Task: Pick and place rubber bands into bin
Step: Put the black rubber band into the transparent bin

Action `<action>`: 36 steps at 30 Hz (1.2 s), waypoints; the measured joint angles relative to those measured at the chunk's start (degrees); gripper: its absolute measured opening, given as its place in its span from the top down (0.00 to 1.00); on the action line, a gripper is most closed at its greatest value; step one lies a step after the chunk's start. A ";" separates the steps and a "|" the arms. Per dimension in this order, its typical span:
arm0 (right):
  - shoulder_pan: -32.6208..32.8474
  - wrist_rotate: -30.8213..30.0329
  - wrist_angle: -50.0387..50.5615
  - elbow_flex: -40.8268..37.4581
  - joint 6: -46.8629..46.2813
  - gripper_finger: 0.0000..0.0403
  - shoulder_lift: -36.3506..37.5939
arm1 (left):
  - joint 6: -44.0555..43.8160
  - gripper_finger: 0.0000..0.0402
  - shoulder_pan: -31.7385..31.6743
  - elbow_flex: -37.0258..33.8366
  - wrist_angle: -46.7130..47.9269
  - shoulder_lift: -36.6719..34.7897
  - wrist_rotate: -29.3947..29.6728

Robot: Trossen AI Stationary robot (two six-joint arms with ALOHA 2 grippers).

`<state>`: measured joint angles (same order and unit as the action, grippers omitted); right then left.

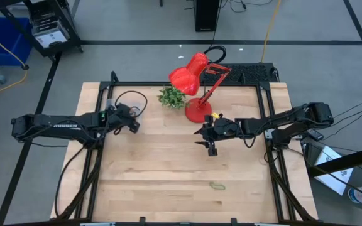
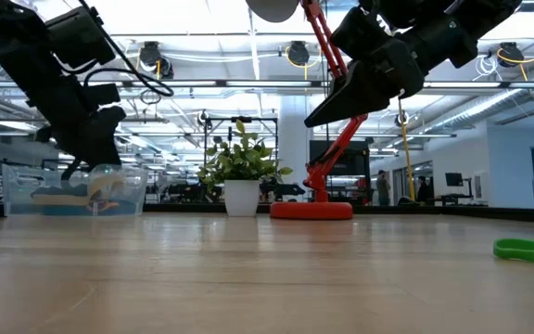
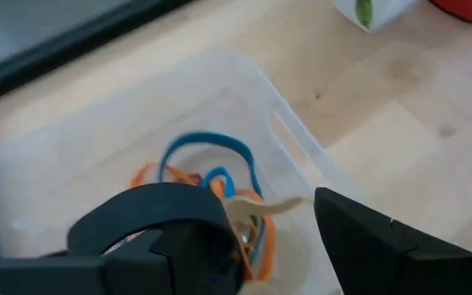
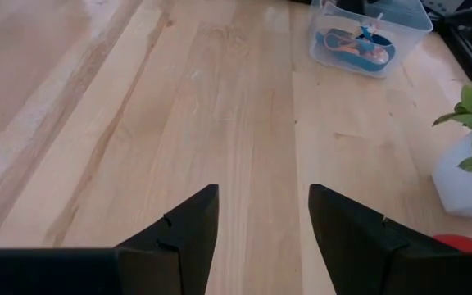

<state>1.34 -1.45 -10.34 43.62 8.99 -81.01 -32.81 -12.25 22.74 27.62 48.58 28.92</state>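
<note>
Nearest the desk's front edge lies one green rubber band, flat on the wood and well apart from both arms, so it is the job not yet done. It is thin and floppy, and I'd judge the risk there is fingers skating over it or pushing it along the wood instead of getting under it. Further in, the right gripper hangs above bare desk near the middle, fingers spread and holding nothing, close to the red lamp; a careless swing out from here could clip the lamp's base or arm. Further back on the left, the left gripper sits right over the bin, fingers apart, with a pale band draped between them above the tangle of blue and orange bands already inside. I can't tell whether that pale loop hangs free or is touching the near finger. If it is caught, a lift from here could drag it back out, or snag the pile and tip the light tray. Beyond the bin stands the small potted plant, close enough to brush on a wide retreat.
</note>
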 joint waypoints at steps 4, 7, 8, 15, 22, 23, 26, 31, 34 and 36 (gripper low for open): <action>0.00 0.00 -0.05 0.00 0.00 0.54 0.00 | 0.12 0.47 0.00 0.00 0.64 0.00 -4.06; 0.00 0.02 -0.07 0.00 0.00 0.54 0.00 | 1.41 0.47 -0.50 0.06 0.78 0.00 -5.89; 0.00 0.02 -0.07 0.00 0.00 0.54 0.00 | 1.44 0.47 -0.87 0.09 0.76 0.00 -7.09; 0.00 0.02 -0.08 0.00 0.00 0.55 0.00 | 1.21 0.47 -5.84 0.13 2.39 0.00 -15.03; 0.00 0.02 -0.07 0.00 0.01 0.55 0.00 | 0.67 0.46 -11.22 4.55 12.02 0.07 -16.50; 0.00 0.02 -0.08 0.00 0.05 0.55 0.00 | 0.76 0.46 -11.73 5.62 13.04 0.07 -16.51; 0.00 0.02 -0.08 0.00 0.09 0.55 0.00 | 0.09 0.47 -13.28 8.73 15.66 0.06 -17.96; 0.00 0.03 -0.08 0.00 0.20 0.55 0.00 | -0.72 0.48 -15.95 12.85 19.22 0.06 -24.07; 0.00 0.03 -0.07 0.00 0.22 0.55 0.00 | -0.71 0.48 -17.28 14.21 21.01 0.06 -26.58; 0.00 0.04 -0.07 0.00 0.22 0.55 0.00 | -0.68 0.48 -18.16 14.53 22.29 0.06 -27.07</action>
<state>1.34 -1.41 -10.41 43.62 9.21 -81.01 -33.50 -30.41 37.27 49.91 48.64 1.86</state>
